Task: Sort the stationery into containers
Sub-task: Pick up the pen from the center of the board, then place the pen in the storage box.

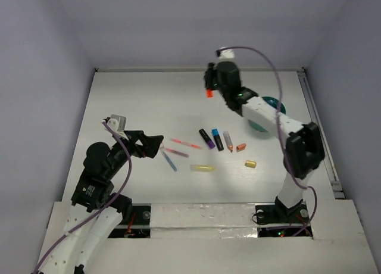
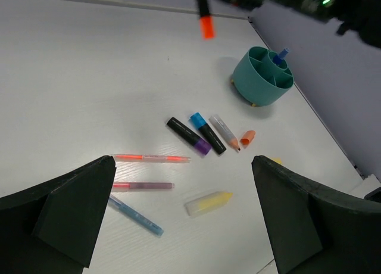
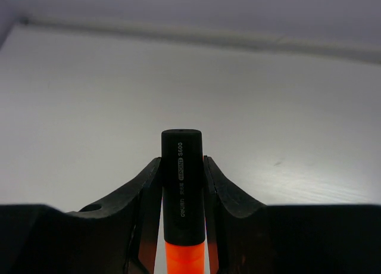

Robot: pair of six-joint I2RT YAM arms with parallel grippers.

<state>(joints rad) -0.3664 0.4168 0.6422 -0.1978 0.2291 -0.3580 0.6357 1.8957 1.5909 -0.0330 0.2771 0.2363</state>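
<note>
One blue pen stood in the cup at upper right of the left wrist view, the right gripper clamped an orange marker aloft (left of the cup, not over it), the left gripper gaped empty, and about nine pens lay unsorted mid-frame.

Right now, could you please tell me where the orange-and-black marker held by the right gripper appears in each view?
Top external: the marker, upper centre, orange end showing.
Left wrist: top edge, near centre.
Right wrist: dead centre, between the fingers.
Shared landmark: the table's far edge, beyond it in all three.
</note>
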